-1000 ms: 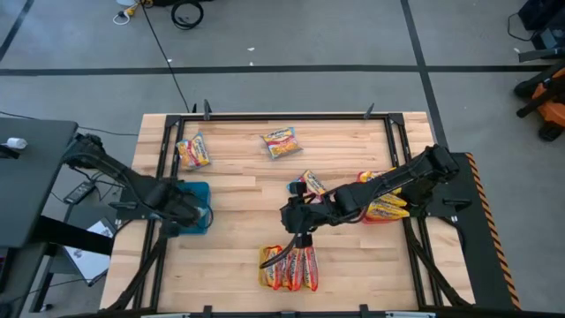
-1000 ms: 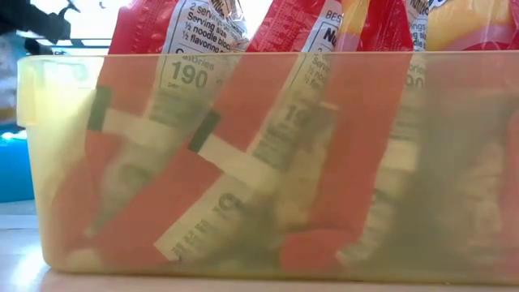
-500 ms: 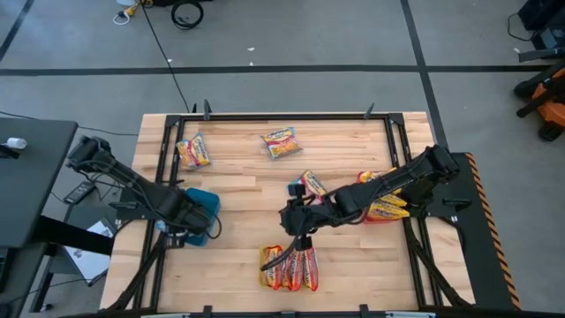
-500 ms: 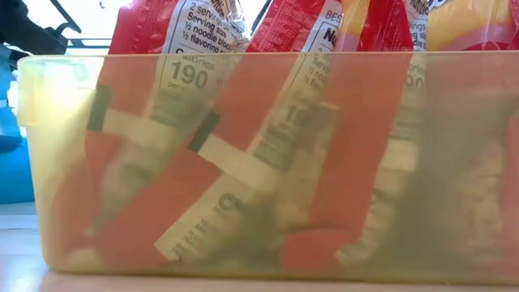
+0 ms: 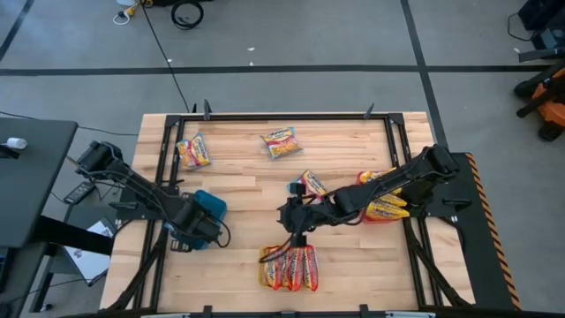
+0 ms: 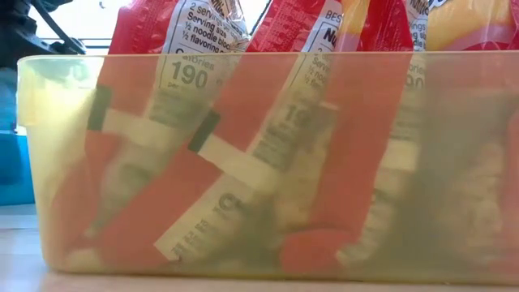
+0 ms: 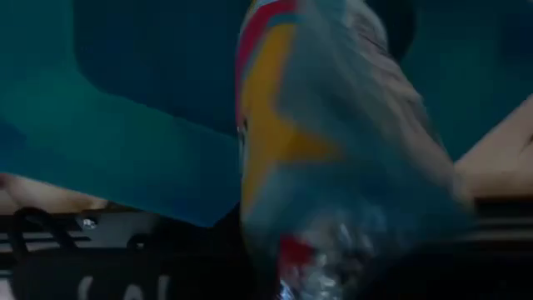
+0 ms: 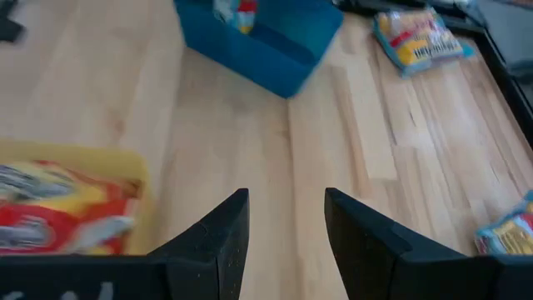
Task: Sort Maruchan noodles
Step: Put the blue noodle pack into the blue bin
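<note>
My left gripper [image 5: 198, 231] hangs over the blue tray [image 5: 213, 207] at the table's left and is shut on a silvery-blue Maruchan noodle packet [image 7: 333, 158] with yellow and red print. The tray [image 7: 125, 125] lies close behind that packet. My right gripper [image 8: 285, 225] is open over bare wood, just beyond the yellow tray [image 5: 265, 265] of red-orange packets [image 5: 291, 268] that stand on edge. Three loose packets [image 5: 193, 150], [image 5: 281, 142], [image 5: 310, 184] lie flat on the table. My left gripper holds the silvery-blue packet by its end nearest the wrist [image 7: 312, 250], coming from above and pointing steeply down. The packet reaches away from the fingers toward the blue tray. The packet itself hides the place of contact, so the kind of hold cannot be told.
A red tray [image 5: 365, 177] with yellow-orange packets [image 5: 386, 208] sits at the right under my right arm. Black frame rails run along the table's left, right and far edges. The low view is filled by the yellow tray's wall [image 6: 259, 162]. Bare wood lies between the trays.
My left gripper has gone toward the table's near edge and a little to the right, sinking over the blue tray with the packet and rolling somewhat at the wrist.
</note>
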